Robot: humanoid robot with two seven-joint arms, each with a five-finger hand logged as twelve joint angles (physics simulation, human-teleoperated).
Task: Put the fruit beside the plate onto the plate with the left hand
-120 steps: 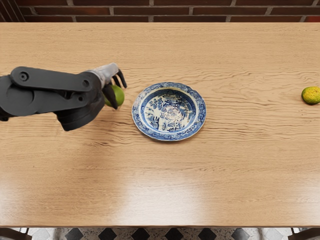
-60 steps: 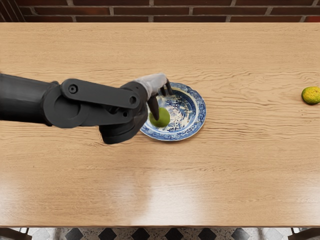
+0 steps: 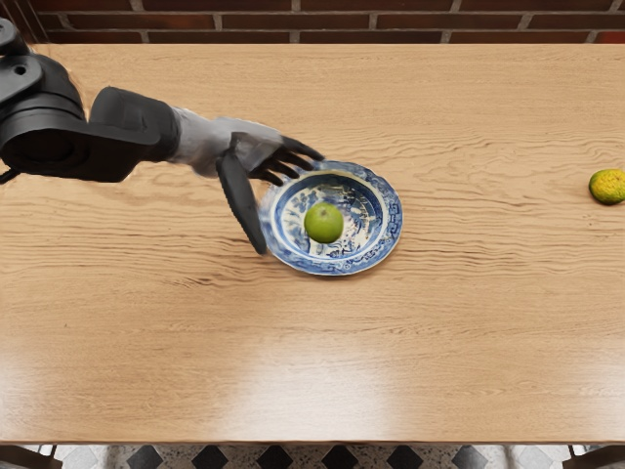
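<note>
A green round fruit [image 3: 323, 223] lies in the middle of the blue-and-white patterned plate [image 3: 376, 248] near the table's centre. My left hand [image 3: 262, 178] hovers over the plate's left rim with its fingers spread wide and nothing in them; the thumb points down toward the near-left rim. The fruit sits free, a short way right of the fingers. The dark left arm [image 3: 88, 132] comes in from the upper left. No right arm shows.
A yellow-green fruit [image 3: 607, 186] lies at the table's far right edge. The wooden table [image 3: 322, 352] stretches wide in front of the plate. A brick wall runs behind the table's far edge.
The left hand carried the green fruit from left of the plate over it, let go, and opened. The fruit now rests on the plate and the arm has drawn back to the upper left.
</note>
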